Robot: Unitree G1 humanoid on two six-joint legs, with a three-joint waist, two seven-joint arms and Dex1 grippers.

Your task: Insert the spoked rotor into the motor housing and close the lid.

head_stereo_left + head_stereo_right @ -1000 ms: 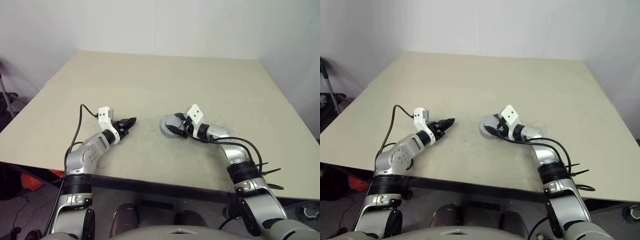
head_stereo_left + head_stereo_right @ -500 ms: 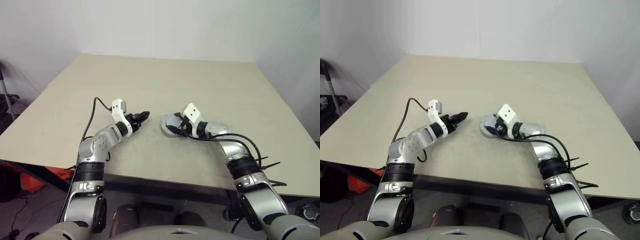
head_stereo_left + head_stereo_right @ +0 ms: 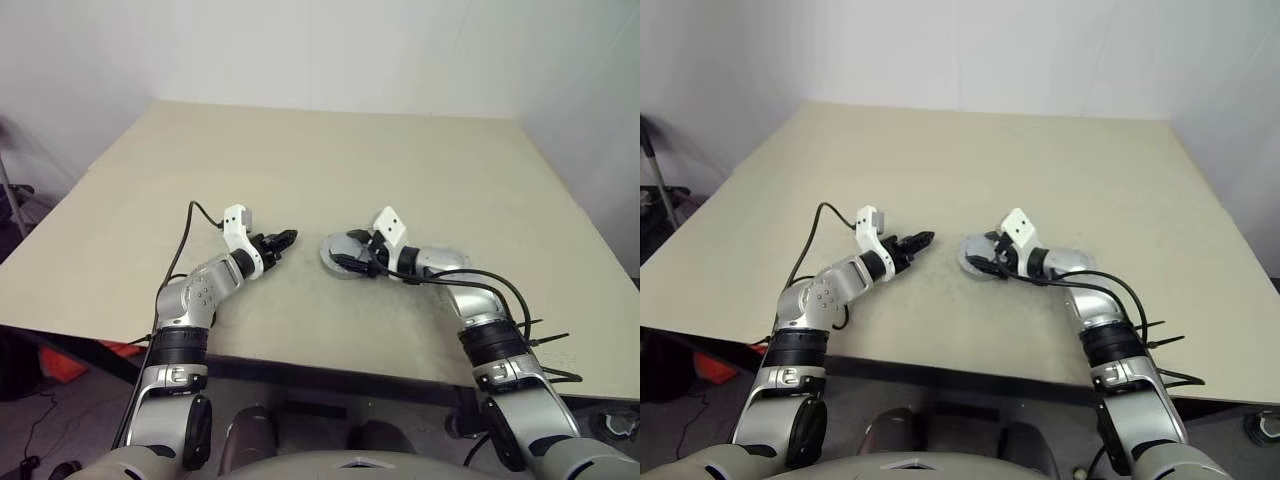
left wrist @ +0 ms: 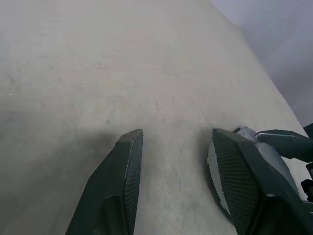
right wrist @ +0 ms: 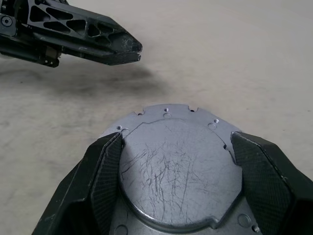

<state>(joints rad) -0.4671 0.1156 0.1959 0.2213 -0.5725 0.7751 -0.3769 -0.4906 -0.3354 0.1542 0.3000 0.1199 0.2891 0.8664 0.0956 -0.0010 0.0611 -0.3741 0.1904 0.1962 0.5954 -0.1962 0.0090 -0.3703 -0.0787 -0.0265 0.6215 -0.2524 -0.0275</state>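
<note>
A round grey metal disc with a scratched top and small notches in its edge, the lid (image 5: 178,166) by its look, lies flat on the table near the front, seated on a wider flange (image 5: 166,111) with small holes. I cannot tell whether that flange is the motor housing. My right gripper (image 3: 345,258) straddles the disc, with a finger (image 5: 98,181) pressed against each side. My left gripper (image 3: 288,238) hovers just left of it, open and empty, pointing at it. The spoked rotor is out of view.
A pale flat round shape (image 3: 447,259) lies on the beige table (image 3: 320,160) under my right forearm. A black cable (image 3: 180,255) loops off my left wrist. The table's front edge runs close below both arms.
My left gripper has moved right, closer to the disc. The right gripper has stayed on the disc. The camera view has shifted a little.
</note>
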